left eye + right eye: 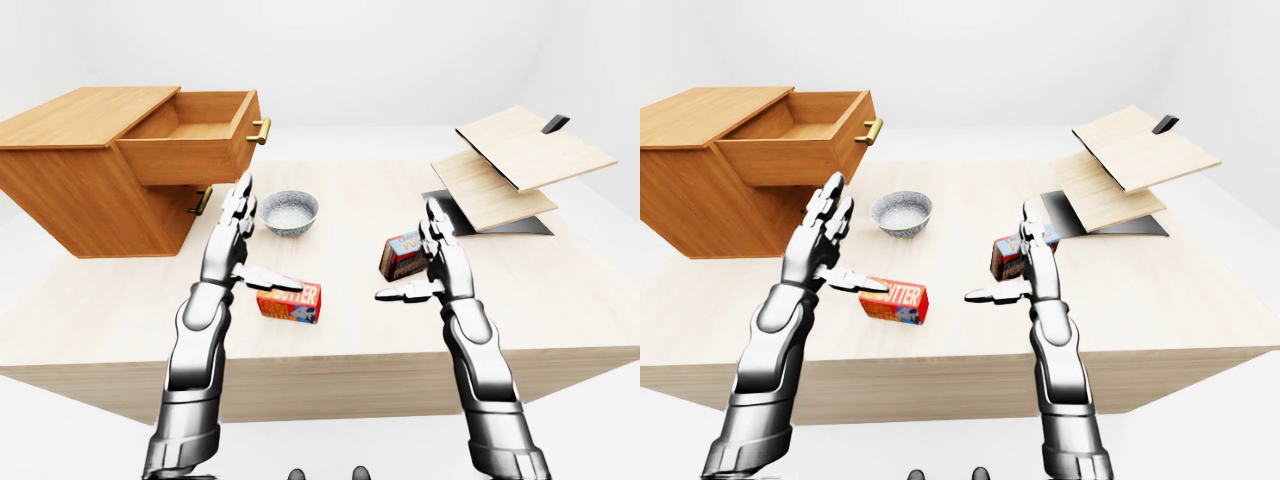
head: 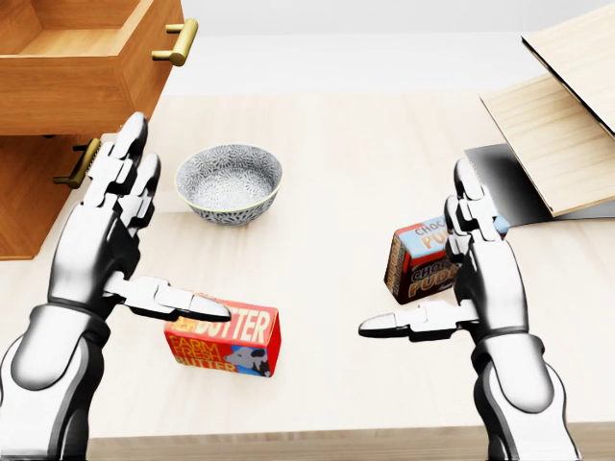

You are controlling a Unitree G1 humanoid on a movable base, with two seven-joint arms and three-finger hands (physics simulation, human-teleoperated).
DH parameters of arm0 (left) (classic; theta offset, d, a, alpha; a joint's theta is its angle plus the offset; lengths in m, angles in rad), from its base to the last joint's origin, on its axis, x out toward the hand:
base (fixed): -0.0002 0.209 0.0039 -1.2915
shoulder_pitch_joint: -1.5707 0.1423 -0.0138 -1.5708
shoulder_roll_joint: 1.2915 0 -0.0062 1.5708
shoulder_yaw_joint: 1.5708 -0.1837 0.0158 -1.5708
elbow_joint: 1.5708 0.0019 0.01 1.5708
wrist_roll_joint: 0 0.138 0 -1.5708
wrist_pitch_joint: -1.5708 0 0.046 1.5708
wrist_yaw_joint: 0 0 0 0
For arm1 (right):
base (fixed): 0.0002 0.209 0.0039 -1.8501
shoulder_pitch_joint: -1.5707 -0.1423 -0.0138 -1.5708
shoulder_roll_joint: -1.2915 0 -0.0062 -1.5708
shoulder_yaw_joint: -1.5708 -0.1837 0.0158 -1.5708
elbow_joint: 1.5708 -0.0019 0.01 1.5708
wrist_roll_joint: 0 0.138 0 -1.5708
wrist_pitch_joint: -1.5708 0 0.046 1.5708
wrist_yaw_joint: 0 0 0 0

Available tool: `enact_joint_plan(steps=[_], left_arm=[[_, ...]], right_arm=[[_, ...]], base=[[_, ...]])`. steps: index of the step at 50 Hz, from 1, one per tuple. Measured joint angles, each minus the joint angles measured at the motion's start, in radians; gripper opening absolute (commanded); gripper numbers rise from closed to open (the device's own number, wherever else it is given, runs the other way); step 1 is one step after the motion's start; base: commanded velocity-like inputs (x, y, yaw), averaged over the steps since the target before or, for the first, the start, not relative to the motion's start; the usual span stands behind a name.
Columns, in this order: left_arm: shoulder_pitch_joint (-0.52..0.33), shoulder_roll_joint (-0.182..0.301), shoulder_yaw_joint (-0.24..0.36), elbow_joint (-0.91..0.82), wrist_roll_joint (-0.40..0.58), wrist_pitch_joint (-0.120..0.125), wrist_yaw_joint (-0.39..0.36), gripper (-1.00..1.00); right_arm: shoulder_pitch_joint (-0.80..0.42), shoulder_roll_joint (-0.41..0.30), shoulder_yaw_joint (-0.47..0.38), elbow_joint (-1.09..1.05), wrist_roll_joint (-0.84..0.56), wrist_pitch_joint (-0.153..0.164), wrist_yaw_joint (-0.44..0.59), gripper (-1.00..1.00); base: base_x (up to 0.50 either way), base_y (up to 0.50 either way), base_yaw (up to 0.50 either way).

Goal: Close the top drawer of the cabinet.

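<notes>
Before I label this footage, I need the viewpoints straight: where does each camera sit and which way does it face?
Left-eye view: on the head, facing across the table at the cabinet with its top drawer open; both arms show.
Right-eye view: the paired eye, nearly the same picture.
Head view: on the head, tilted down; left robot hand and right robot hand, both open.
Shared: bowl, butter box, pudding box.

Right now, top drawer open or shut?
Open. The top drawer juts well out of the cabinet, its inside showing; neither hand touches it.
</notes>
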Motion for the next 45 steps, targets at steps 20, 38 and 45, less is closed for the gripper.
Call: enact_joint_plan(steps=[20, 38, 45], left_arm=[[-0.297, 0.068, 0.006, 0.034, -0.005, 0.000, -0.098, 1.00], [-0.556, 0.121, 0.015, 0.260, -0.002, 0.000, -0.131, 1.00], [-0.713, 0.151, 0.016, 0.493, 0.013, 0.000, -0.134, 1.00]], right_arm=[[-0.259, -0.097, -0.048, 0.032, 0.014, 0.000, 0.005, 1.00], [-0.500, -0.189, -0.063, 0.155, 0.011, 0.000, 0.020, 1.00], [-0.619, -0.227, -0.063, 0.299, -0.009, 0.000, 0.027, 1.00]], base=[[0.00, 0.00, 0.00], [0.00, 0.00, 0.00], [0.00, 0.00, 0.00]])
